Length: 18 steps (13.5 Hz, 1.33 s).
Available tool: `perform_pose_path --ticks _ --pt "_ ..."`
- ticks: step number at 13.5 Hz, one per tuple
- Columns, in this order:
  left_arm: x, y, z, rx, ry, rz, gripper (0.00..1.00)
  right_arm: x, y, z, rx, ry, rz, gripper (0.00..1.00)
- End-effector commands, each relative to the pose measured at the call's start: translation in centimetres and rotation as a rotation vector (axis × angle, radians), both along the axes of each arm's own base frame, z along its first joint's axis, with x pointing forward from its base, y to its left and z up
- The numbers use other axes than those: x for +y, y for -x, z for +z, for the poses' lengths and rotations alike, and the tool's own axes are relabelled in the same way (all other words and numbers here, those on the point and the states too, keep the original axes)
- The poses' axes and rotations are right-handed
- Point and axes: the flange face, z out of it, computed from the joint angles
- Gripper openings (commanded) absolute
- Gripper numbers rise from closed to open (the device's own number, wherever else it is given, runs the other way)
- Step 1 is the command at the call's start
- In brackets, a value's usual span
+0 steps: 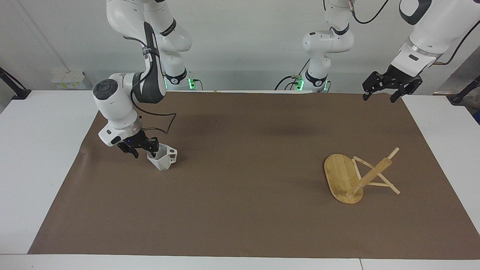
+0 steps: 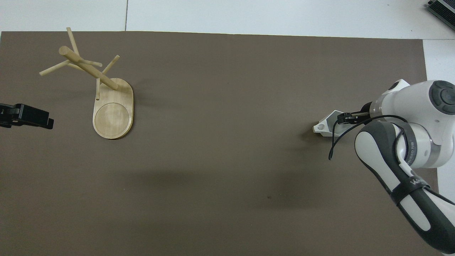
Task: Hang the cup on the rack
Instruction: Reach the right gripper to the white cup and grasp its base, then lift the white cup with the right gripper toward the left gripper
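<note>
A wide brown paper mat [image 1: 240, 210] covers most of the white table [image 1: 37, 168]. On it, toward the left arm's end, the light bamboo mug rack [image 1: 356, 176] with the flat oval base, thick round post and thin crossing pegs stands upright; in the overhead view its post leans toward ten o'clock from the base [image 2: 113, 113]. The small white faceted mug [image 1: 163, 157] sits upright on the mat toward the right arm's end, well apart from the rack, with its blocky handle, pierced by a round hole, pointing to nine o'clock in the overhead view [image 2: 325, 126].

The right gripper [image 1: 144, 147] is down at the mug, on the side away from the handle. One finger reaches over the rim, but I cannot tell if the fingers are pressing the wall.

The left gripper [image 1: 382, 93] waits in the air over the mat's edge, its fingers spread apart and holding nothing.
</note>
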Motion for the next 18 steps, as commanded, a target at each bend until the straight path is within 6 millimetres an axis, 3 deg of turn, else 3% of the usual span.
perform_pose_path --ticks 1,4,8,11,13,17,18 --pt "0.3 0.6 0.3 0.005 -0.020 0.007 1.00 0.5 0.0 -0.3 -0.012 -0.023 -0.023 0.64" --pt "0.2 0.6 0.3 0.005 -0.020 0.005 1.00 0.5 0.0 -0.2 -0.014 -0.025 -0.024 0.46" --pt "0.2 0.6 0.3 0.005 -0.020 0.005 1.00 0.5 -0.2 -0.1 -0.018 -0.025 -0.022 0.03" --pt "0.2 0.6 0.3 0.005 -0.020 0.005 1.00 0.5 -0.4 0.2 -0.014 -0.027 -0.023 0.00" --pt "0.2 0.6 0.3 0.005 -0.020 0.005 1.00 1.6 -1.0 1.7 -0.022 -0.034 -0.006 0.00" --pt "0.2 0.6 0.3 0.005 -0.020 0.005 1.00 3.1 -2.7 7.9 -0.017 -0.263 -0.090 0.00" --pt "0.2 0.6 0.3 0.005 -0.020 0.005 1.00 4.7 -3.1 9.7 -0.031 -0.318 -0.084 0.00"
